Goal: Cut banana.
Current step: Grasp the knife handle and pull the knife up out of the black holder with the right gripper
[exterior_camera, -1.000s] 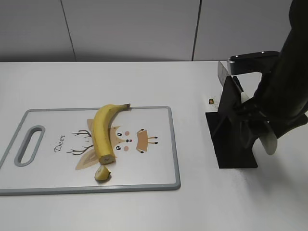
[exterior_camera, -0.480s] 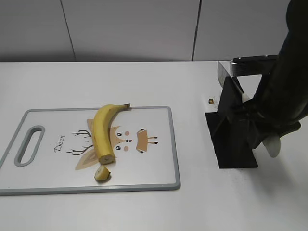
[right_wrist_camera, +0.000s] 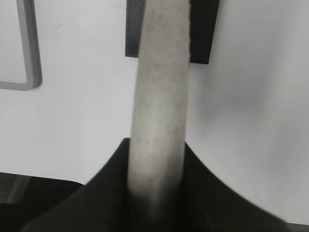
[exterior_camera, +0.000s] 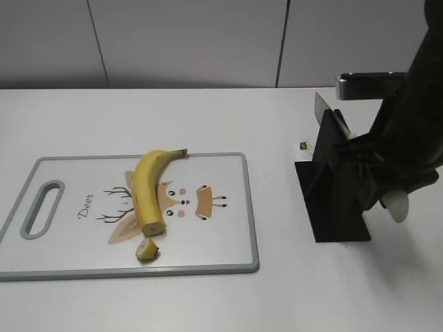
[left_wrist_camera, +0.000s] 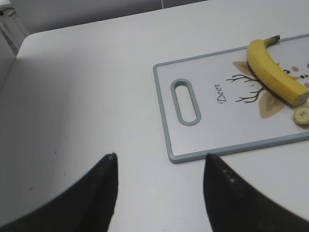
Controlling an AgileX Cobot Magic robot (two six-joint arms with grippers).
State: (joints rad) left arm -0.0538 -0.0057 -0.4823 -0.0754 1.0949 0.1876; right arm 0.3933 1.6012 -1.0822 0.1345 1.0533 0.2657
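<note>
Banana (exterior_camera: 147, 188): you have it lying flat on the cutting board (exterior_camera: 221, 249), long axis running from the dark stem tip at about 1 o'clock down to the flat cut face at about 6 o'clock, curve bowed toward 9 o'clock. Cut-off stub (exterior_camera: 146, 249): just beside the cut face, at its 6 o'clock, apart from it by a narrow gap. In the left wrist view the same banana (left_wrist_camera: 274, 73) sits at the board's far right, stub (left_wrist_camera: 302, 115) below it.

Right gripper (right_wrist_camera: 157, 193): your right arm stands at 3 o'clock of the board, well apart from the banana, bent over the black knife stand (exterior_camera: 333, 200). Its jaws are closed around a pale knife handle (right_wrist_camera: 159, 111), which runs straight up the right wrist view toward the stand. In the exterior view the handle's pale end (exterior_camera: 398, 206) shows beside the stand, and the blade (exterior_camera: 322, 109) rises above the stand's top.

Left gripper (left_wrist_camera: 159, 193): you have it hovering over bare table at 9 o'clock of the board, fingers spread wide, holding nothing.

Surface: white table (exterior_camera: 208, 117), the grey-rimmed board printed with a deer figure and the word "Deer", slot handle (exterior_camera: 41, 209) at its 9 o'clock end. Grey panelled wall (exterior_camera: 187, 41) behind.
</note>
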